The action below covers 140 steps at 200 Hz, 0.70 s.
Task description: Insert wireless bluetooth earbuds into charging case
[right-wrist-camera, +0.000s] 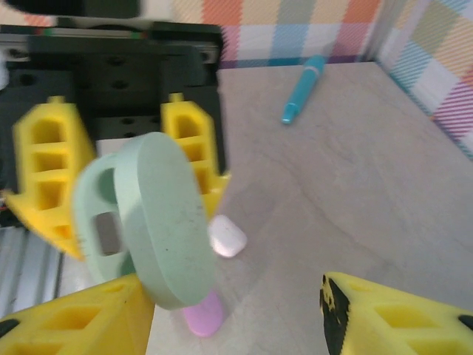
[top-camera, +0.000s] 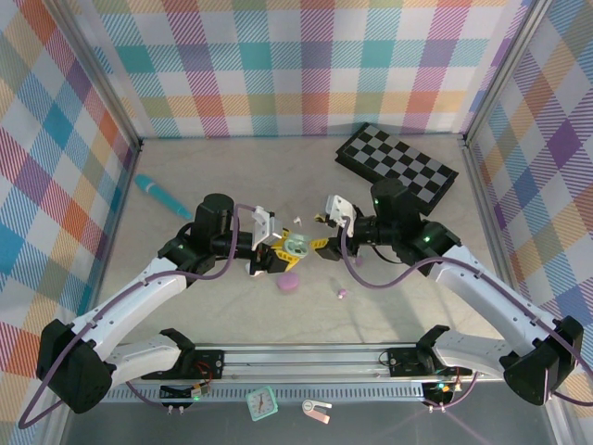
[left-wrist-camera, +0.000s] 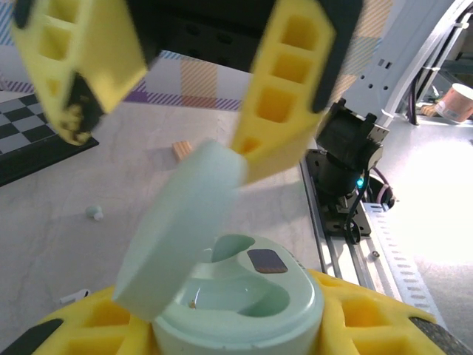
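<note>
Plaid walls, beige tabletop (top-camera: 232, 176). Left gripper (top-camera: 295, 250) clenched on mint charging case (left-wrist-camera: 244, 296), lid up, sockets steadied for loading. Right gripper (top-camera: 324, 222) beside case, released, empty. Lilac-pink earbud (top-camera: 341, 294) near case, unloaded.

Robot lab cell: plaid walls (top-camera: 278, 65), aluminium rail (top-camera: 306, 357).

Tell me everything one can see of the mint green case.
The mint green case is a smooth, rounded plastic shell, clamped between the yellow fingers of the left tool. Its hinged lid stands open, tilted. Inside are two moulded wells, apparently empty, and a small dark rectangle. One finger of the right tool seems to touch the lid's edge.
</note>
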Each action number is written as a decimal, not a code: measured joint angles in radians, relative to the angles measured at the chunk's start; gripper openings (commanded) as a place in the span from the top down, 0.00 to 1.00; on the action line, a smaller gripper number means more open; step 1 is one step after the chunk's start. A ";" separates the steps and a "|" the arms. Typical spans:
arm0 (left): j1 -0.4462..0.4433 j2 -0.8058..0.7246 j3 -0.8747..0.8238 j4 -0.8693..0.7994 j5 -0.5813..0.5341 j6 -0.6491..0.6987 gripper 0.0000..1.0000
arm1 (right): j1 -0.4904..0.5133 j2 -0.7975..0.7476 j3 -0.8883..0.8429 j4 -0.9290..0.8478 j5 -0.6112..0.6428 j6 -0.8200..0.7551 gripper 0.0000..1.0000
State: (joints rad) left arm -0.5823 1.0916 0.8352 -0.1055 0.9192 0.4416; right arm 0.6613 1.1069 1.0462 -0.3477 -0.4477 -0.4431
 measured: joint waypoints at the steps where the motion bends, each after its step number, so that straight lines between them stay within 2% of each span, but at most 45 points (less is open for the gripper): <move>1: 0.000 0.000 0.000 0.000 0.000 0.000 0.67 | -0.002 0.000 0.000 0.003 0.003 0.002 0.39; 89: 0.000 -0.001 0.000 0.015 0.011 -0.009 0.67 | -0.024 -0.006 -0.011 0.039 0.021 0.122 0.33; 140: 0.000 -0.002 -0.001 0.033 0.017 -0.035 0.67 | -0.039 -0.030 -0.026 0.053 -0.058 0.129 0.24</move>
State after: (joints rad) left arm -0.5823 1.0901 0.8345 -0.0723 0.9360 0.4065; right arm 0.6220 1.0771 1.0203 -0.2951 -0.5053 -0.3141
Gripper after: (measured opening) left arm 0.375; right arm 0.752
